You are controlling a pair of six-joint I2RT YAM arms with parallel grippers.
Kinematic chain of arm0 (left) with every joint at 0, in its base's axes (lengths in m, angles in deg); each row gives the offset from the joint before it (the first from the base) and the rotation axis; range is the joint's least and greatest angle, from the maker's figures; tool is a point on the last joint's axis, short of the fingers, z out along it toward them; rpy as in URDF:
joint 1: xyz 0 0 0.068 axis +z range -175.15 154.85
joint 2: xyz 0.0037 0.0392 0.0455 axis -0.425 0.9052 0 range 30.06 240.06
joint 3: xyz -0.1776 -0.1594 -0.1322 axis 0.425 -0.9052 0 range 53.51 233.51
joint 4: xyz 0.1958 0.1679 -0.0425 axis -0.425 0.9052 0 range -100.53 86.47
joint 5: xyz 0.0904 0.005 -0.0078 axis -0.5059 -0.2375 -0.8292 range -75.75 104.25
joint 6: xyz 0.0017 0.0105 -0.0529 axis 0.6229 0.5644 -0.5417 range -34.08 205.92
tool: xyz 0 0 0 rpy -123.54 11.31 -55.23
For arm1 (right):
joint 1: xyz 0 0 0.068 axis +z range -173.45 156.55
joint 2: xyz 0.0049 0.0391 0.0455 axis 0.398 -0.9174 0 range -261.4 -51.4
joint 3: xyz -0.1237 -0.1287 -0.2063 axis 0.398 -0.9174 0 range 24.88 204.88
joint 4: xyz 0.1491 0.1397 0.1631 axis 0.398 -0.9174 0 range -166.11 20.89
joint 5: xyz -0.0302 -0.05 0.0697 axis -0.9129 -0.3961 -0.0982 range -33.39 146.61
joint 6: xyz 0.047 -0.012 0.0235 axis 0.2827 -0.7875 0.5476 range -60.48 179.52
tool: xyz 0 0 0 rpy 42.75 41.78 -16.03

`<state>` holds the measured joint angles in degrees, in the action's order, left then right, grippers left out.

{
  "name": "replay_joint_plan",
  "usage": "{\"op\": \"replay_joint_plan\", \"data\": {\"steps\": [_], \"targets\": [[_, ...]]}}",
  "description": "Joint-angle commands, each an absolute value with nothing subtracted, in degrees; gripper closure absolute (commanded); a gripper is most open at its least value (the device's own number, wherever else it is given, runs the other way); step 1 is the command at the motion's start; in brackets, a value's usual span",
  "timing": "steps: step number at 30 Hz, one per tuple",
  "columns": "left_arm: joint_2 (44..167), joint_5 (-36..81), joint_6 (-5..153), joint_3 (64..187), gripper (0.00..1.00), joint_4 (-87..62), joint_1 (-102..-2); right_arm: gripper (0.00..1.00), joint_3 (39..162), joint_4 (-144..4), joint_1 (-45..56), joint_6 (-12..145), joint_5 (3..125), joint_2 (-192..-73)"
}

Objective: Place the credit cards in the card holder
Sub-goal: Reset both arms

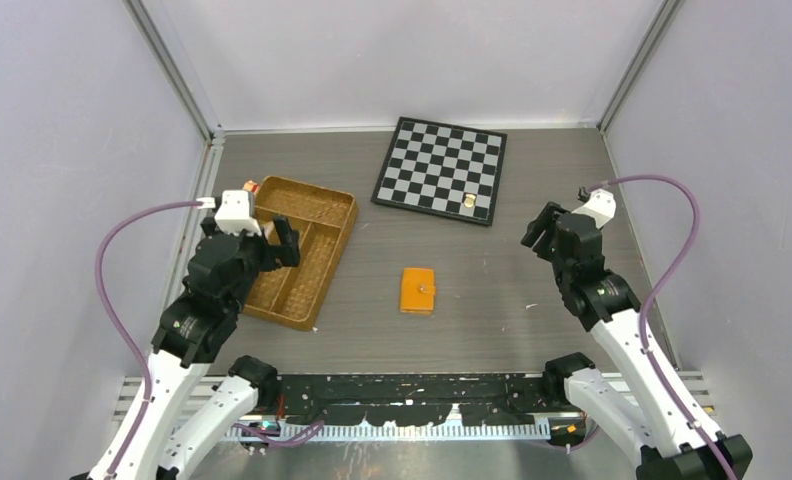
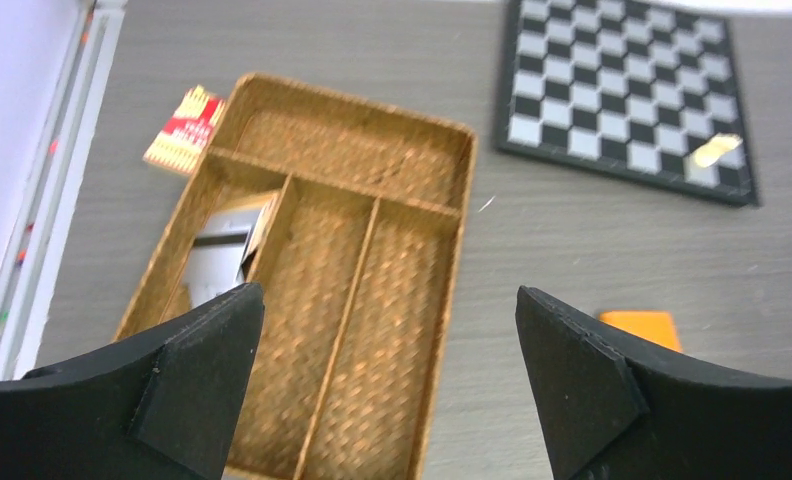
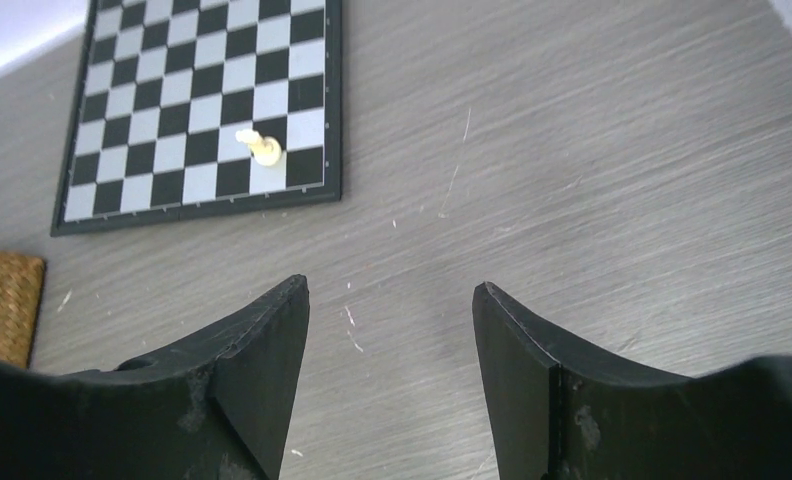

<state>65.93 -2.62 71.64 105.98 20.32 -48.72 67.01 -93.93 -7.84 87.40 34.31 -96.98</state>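
Your left gripper (image 2: pixel 387 300) hangs over the near end of the woven tray (image 2: pixel 352 140), jaws spread wide with nothing between them. Your right gripper (image 3: pixel 390 290) is also open and empty, held above bare table (image 1: pixel 492 290) on the right side, well apart from everything else.

The card holder (image 1: pixel 418 290) lies flat and closed on the table near the middle, between your two arms, just to the right of the tray and not touching it. Its small metal snap faces up.

The credit cards (image 2: pixel 222 250) are in the tray, in the leftmost of its long compartments as the left wrist camera sees it. You can make out a silver-grey face with a dark stripe, tilted against the divider. How many cards are there cannot be told. From the top camera your left arm hides them.

A red-and-tan packet (image 2: pixel 184 130) lies on the table just outside the tray's far left corner. The chessboard (image 1: pixel 437 165) sits at the far side of the table, with one pale chess piece (image 1: pixel 469 202) standing on a square near its front right corner.
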Motion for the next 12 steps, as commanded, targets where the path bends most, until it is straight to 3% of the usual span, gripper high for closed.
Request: {"op": "replay_joint_plan", "data": {"steps": [1, 12], "targets": [[63.97, -6.78, 74.01, 103.16, 0.00, 23.80, -48.79, 0.34, 65.50, -85.85, -7.79, 84.34, 30.25, -93.79], [65.03, -4.14, 74.93, 103.51, 0.00, 22.60, -48.79, 0.35, 65.76, -85.66, -7.78, 84.27, 29.24, -94.13]]}}
